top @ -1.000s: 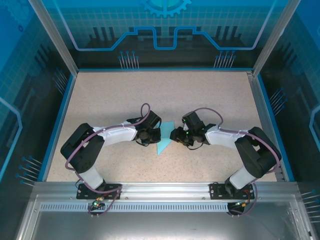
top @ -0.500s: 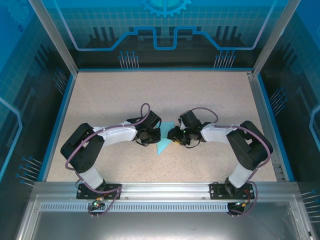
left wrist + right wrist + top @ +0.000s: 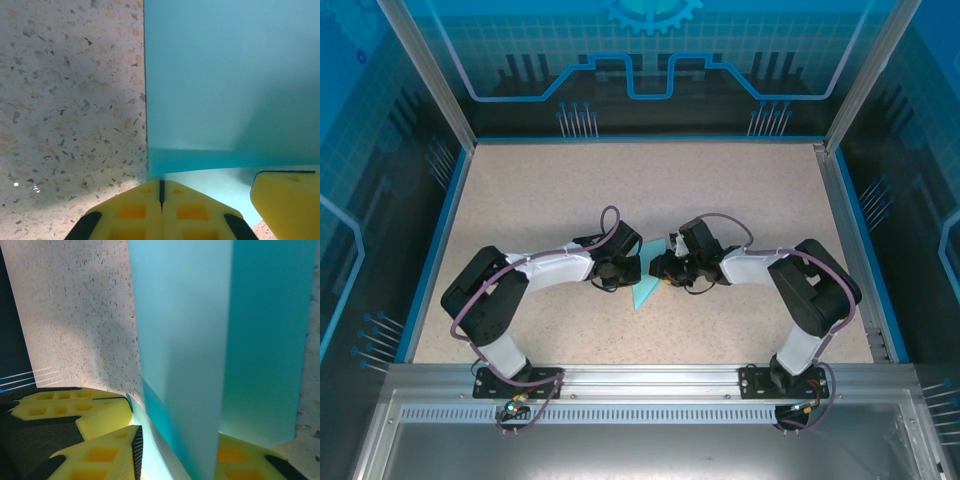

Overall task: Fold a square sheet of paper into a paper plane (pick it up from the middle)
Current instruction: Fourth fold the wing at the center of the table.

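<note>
One light blue sheet of paper (image 3: 643, 292), creased, flap standing up

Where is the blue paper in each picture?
Top: the paper is mid-table, between the left gripper and right gripper.
Left wrist: the paper is upper right, reaching down to the left fingers.
Right wrist: the paper is in the middle and right, rising between the right fingers.
Shared landmark: the speckled table, left of the paper in both wrist views.
</note>
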Robot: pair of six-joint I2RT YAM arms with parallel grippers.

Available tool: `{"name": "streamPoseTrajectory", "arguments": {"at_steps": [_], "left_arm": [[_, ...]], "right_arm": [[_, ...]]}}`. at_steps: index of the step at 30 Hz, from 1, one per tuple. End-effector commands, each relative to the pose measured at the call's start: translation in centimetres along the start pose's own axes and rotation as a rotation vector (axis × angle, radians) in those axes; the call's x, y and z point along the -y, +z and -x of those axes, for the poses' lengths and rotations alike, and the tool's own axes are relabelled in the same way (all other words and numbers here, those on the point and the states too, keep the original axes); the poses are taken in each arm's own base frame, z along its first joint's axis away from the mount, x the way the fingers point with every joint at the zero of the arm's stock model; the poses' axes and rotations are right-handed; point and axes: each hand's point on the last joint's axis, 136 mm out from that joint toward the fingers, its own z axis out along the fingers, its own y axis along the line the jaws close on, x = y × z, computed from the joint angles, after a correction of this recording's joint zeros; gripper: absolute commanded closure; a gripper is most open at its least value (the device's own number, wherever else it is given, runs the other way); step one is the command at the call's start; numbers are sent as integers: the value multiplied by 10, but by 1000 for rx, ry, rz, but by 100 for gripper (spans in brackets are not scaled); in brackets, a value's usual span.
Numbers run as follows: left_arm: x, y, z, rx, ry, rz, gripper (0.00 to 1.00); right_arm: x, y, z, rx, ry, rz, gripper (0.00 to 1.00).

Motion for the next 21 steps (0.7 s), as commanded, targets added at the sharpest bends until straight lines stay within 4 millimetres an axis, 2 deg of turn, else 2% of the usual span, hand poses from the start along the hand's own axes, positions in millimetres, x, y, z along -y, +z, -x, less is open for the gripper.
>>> {"name": "streamPoseTrajectory", "arguments": {"at_steps": [1, 4, 7, 17, 21], "left_arm": [[-8, -4, -1, -2, 9, 23, 100], [-7, -9, 0, 5, 12, 17, 100], [-5, -22, 3, 22, 21, 7, 99], [4, -87, 16, 157, 88, -57, 81], [13, -102, 17, 194, 131, -120, 74]], "right_arm": [[2, 4, -6, -26, -6, 18, 76], [5, 1, -5, -10, -3, -2, 87], [2, -11, 0, 42, -17, -33, 91], [-39, -78, 12, 236, -136, -167, 93], [-51, -91, 11, 281, -117, -166, 93]]}}
